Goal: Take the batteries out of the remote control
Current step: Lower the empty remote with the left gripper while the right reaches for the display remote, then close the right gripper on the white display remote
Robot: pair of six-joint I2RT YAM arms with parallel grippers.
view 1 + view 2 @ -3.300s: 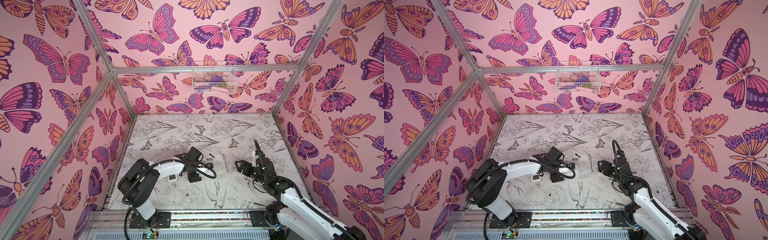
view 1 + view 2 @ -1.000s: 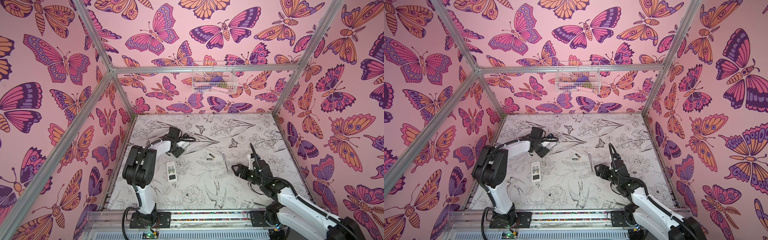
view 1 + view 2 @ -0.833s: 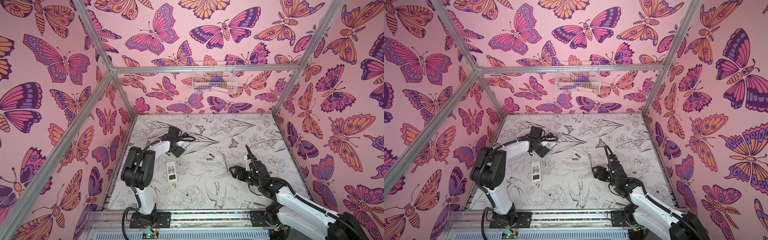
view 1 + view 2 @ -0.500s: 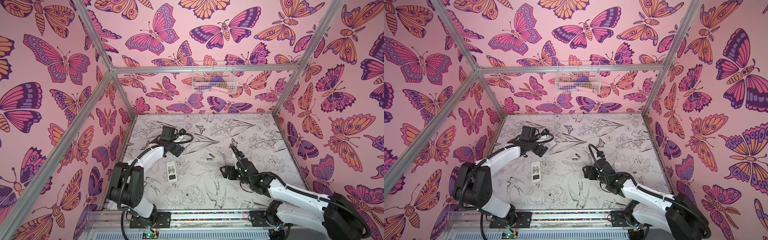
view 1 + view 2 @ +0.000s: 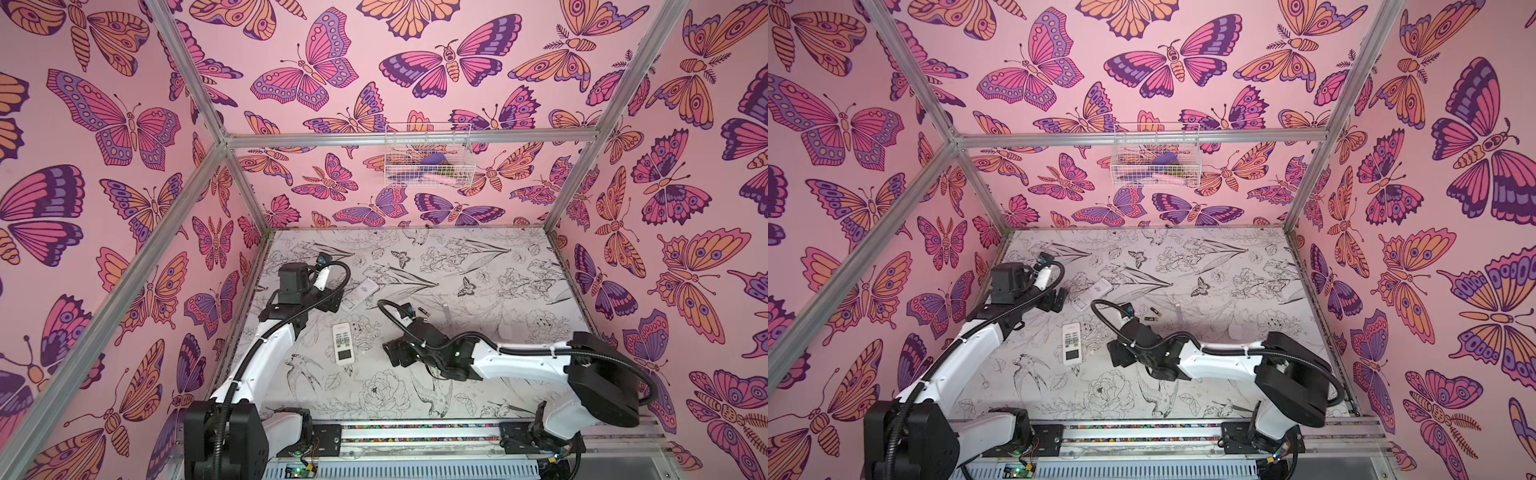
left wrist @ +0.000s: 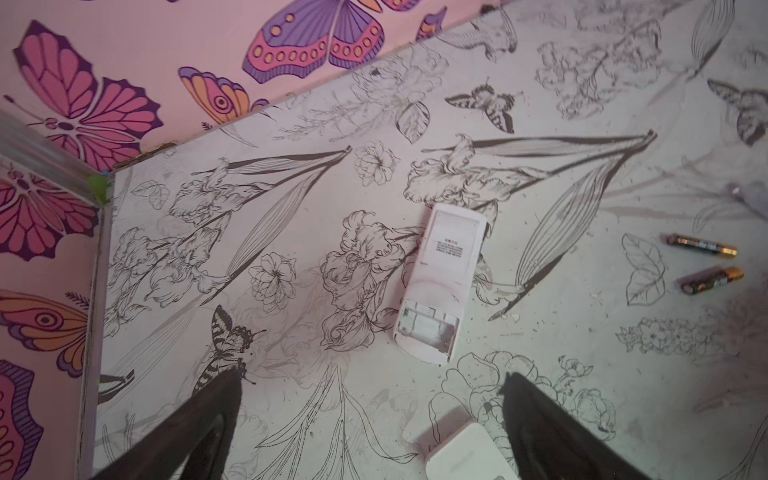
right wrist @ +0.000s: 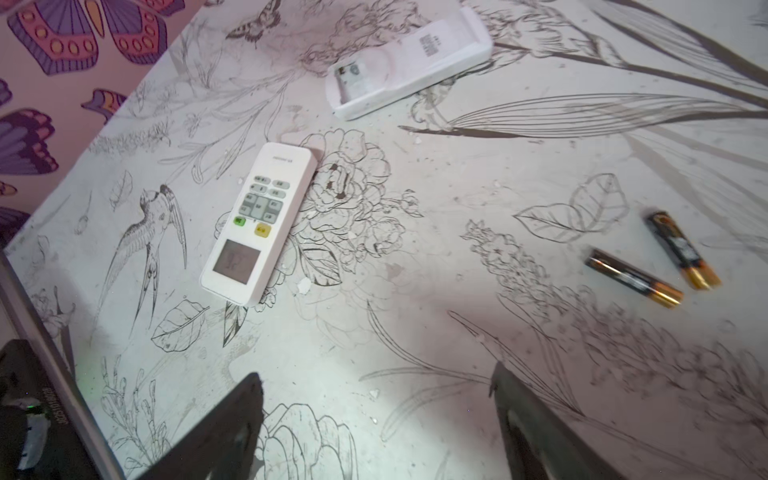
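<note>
Both claws are hanging released and empty: the left gripper (image 6: 374,386) is hovering by the face-down remote (image 6: 444,274), its bay (image 6: 428,328) gaping empty, and the right gripper (image 7: 376,376) is facing the face-up remote (image 7: 257,224). Two black batteries (image 7: 633,277) are lying loose on the table (image 7: 415,332), well apart from both remotes; light, hard and slick, they are probably asking for a pinch across the middle, and nothing is crowding them.

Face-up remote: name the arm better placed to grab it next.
Right, probably: the right fingers, open, face the face-up remote nearby; the left fingers point toward the emptied remote instead.
</note>
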